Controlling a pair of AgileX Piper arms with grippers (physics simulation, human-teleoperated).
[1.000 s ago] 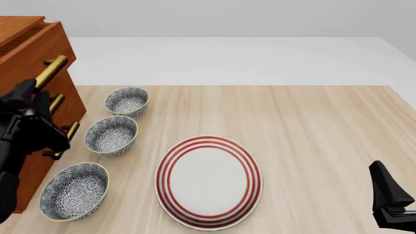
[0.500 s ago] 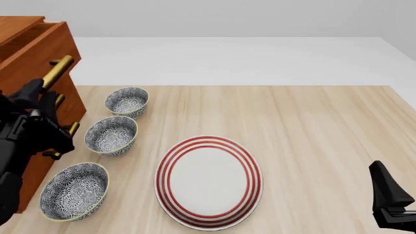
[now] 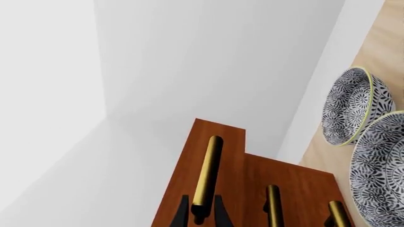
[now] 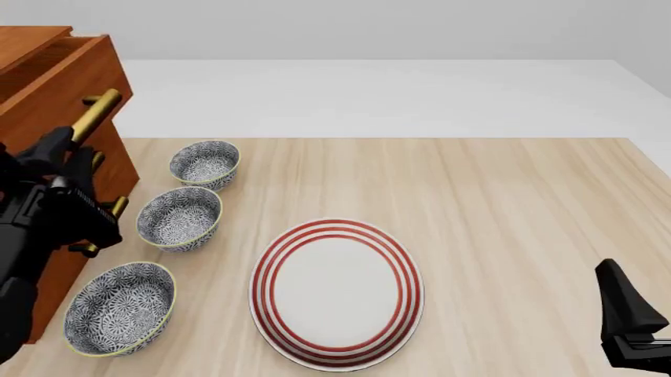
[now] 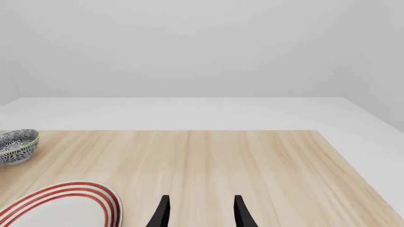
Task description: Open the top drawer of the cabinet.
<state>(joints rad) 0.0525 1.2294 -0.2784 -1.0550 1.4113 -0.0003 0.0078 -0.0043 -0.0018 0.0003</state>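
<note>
Top drawer (image 4: pixel 65 75) sits at the top of the cabinet (image 4: pixel 47 169), far left of the surface (image 4: pixel 524 204); in the front view its front stands proud of the fronts below, so I judge it partly out, not fully open. My left gripper (image 3: pixel 200 215) has its two fingers either side of the near end of the drawer's brass handle (image 3: pixel 207 175), pinching the bar as far as the left wrist view shows. From the front the same gripper (image 4: pixel 65 157) reads as a dark mass at the lower end of the handle (image 4: pixel 94 112), contact itself hidden. What is left, by my reckoning: little or no more pull, then opening my fingers to let go of the handle. Two lower handles (image 3: pixel 273 205) lie just beside the one I hold; neither is touched. Right gripper (image 5: pixel 198 213) is parked low at the near right of the surface, fingers spread, nothing between them. Around: three patterned bowls (image 4: pixel 181 217) in a row just in front of the cabinet, the nearest (image 4: pixel 119 308) close beside the cabinet's foot, and a red-ringed plate (image 4: pixel 335 292) mid-surface. The bowls sit below the drawer's path; I judge they do not block the drawer itself, but my left arm's elbow could brush the nearest bowl on any last bit of pull.
</note>
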